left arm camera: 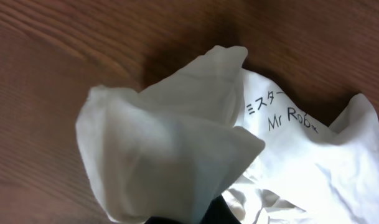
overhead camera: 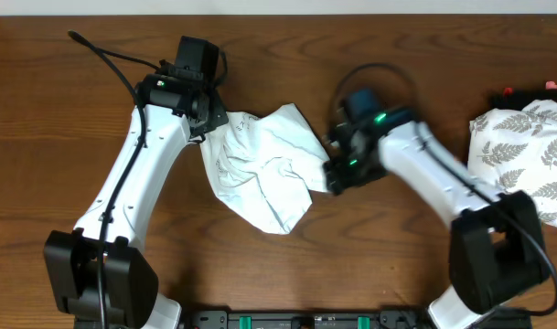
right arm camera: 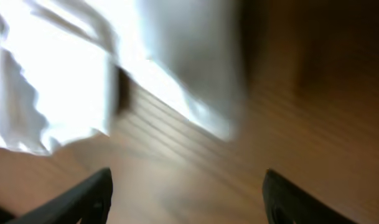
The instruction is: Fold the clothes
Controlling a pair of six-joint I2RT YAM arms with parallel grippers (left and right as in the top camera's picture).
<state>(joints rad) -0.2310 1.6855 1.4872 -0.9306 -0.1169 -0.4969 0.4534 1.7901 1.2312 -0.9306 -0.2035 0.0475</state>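
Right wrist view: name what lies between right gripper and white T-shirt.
Only bare wooden table lies between right gripper and white T-shirt, shown in right wrist view.

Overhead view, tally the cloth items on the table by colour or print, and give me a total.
White T-shirt: 1
Fern-print cloth: 1
Dark item at the table's far right edge: cut off, kind unclear, not counted
Total: 2
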